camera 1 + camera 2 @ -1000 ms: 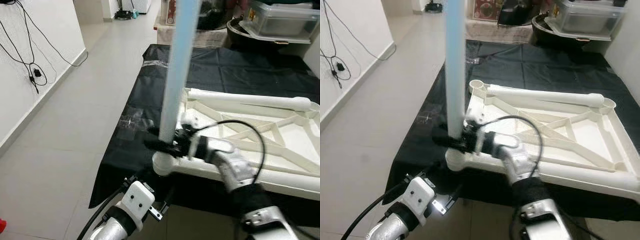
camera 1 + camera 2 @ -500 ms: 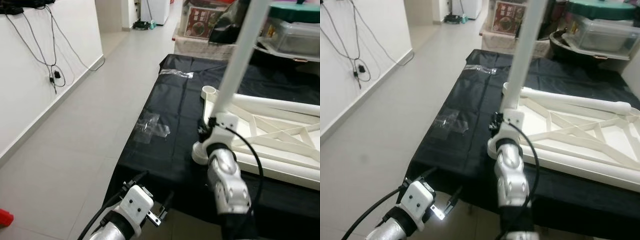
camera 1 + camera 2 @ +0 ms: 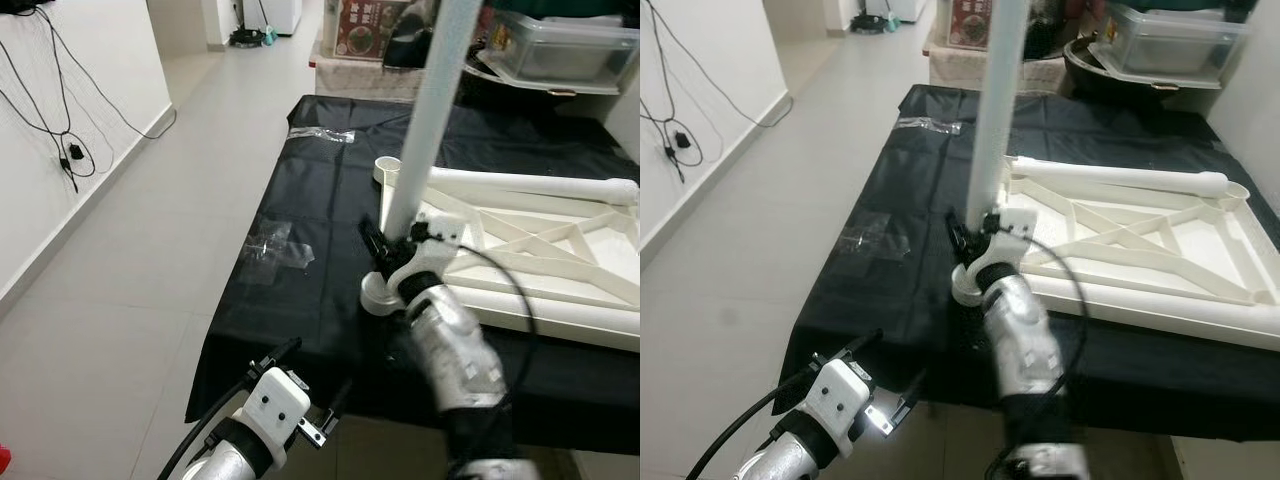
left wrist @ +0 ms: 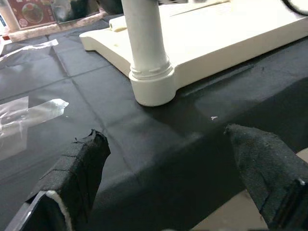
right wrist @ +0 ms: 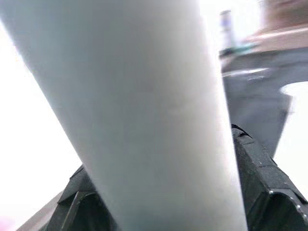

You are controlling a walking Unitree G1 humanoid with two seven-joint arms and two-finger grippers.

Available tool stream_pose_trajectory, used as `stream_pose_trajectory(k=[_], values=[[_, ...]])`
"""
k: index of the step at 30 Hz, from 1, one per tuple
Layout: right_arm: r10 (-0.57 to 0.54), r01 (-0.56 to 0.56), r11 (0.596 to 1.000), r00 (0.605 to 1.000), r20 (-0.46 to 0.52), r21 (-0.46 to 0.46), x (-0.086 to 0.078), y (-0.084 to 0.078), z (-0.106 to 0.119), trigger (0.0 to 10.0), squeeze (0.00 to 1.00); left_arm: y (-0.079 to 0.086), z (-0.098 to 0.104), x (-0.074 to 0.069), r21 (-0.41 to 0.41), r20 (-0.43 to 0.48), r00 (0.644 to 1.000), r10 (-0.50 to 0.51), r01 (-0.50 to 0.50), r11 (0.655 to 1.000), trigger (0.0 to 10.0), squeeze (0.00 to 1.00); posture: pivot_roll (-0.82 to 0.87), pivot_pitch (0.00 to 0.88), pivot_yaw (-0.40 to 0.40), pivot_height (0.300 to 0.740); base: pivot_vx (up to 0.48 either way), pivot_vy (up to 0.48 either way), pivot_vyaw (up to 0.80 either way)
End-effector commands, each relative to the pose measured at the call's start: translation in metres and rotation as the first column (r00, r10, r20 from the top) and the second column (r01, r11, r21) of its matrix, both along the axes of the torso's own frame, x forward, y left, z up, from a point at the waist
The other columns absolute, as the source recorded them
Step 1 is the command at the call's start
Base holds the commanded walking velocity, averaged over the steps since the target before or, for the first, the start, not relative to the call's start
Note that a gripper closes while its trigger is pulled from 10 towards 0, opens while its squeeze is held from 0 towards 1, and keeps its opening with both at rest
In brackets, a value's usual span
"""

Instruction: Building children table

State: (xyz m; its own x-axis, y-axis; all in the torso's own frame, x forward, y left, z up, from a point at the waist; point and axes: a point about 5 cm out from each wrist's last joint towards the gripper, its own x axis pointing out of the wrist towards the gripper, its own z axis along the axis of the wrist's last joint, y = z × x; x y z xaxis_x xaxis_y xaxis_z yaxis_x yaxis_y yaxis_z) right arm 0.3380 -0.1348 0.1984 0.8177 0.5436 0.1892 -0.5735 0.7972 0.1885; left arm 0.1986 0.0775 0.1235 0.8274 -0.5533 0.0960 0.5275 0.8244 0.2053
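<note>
Right pincer (image 3: 385, 243) clamped on upright table leg (image 3: 425, 140) just above corner socket (image 3: 378, 295) of upturned tabletop (image 3: 560, 290). Left pincer (image 4: 168, 168) wide open, holding nothing, leg at its 12 o'clock.

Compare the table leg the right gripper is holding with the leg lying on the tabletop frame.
The held leg stands upright in a corner socket of the tabletop frame, clamped near its base by the right gripper. The lying leg rests flat along the frame's far edge, ungripped and not fitted. Both are white round tubes.
</note>
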Motion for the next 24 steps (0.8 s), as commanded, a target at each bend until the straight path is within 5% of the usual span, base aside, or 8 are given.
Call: stream_pose_trajectory(k=[1,7,12,13,14,19,21,24], values=[[0.268,-0.269,0.963,0.963,-0.037,-0.032,-0.011,0.022,-0.008,10.0,0.0,0.0,-0.006,-0.001,0.01,-0.018,1.0,-0.006,0.006,1.0,10.0,0.0,0.08,0.102,-0.047,0.74,0.0,0.0,0.0],[0.67,-0.681,0.708,0.731,-0.127,-0.185,-0.032,0.021,-0.021,10.0,0.0,0.0,-0.006,-0.002,0.012,-0.019,1.0,-0.007,0.007,1.0,10.0,0.0,0.09,0.1,-0.05,0.74,0.0,0.0,0.0],[0.741,-0.753,0.645,0.658,-0.134,-0.133,-0.025,0.029,-0.018,10.0,0.0,0.0,-0.006,-0.002,0.012,-0.02,1.0,-0.006,0.006,1.0,10.0,0.0,0.1,0.106,-0.052,0.74,0.0,0.0,0.0],[0.741,-0.753,0.645,0.658,-0.134,-0.133,-0.025,0.029,-0.018,10.0,0.0,0.0,-0.006,-0.002,0.012,-0.02,1.0,-0.006,0.006,1.0,10.0,0.0,0.1,0.106,-0.052,0.74,0.0,0.0,0.0],[0.743,-0.753,0.645,0.658,-0.125,-0.128,-0.022,0.04,-0.018,0.0,0.0,-0.001,-0.005,-0.002,0.011,-0.019,1.0,-0.004,0.005,1.0,10.0,0.0,0.1,0.114,-0.056,0.74,0.0,0.0,0.0],[0.704,-0.714,0.684,0.7,-0.123,-0.146,-0.016,0.049,-0.021,0.0,0.0,-0.001,-0.005,-0.002,0.011,-0.018,1.0,-0.003,0.003,1.0,10.0,0.0,0.1,0.118,-0.057,0.74,0.0,0.0,0.0],[0.515,-0.527,0.827,0.85,-0.109,-0.197,-0.005,0.051,-0.026,0.0,0.0,-0.001,-0.004,-0.002,0.009,-0.017,1.0,0.0,0.0,1.0,10.0,0.0,0.1,0.123,-0.058,0.74,0.0,0.0,0.0],[0.423,-0.436,0.875,0.9,-0.107,-0.21,0.0,0.049,-0.028,0.0,0.0,-0.001,-0.004,-0.001,0.009,-0.018,1.0,0.0,0.0,1.0,10.0,0.0,0.1,0.123,-0.058,0.74,0.0,0.0,0.0]])
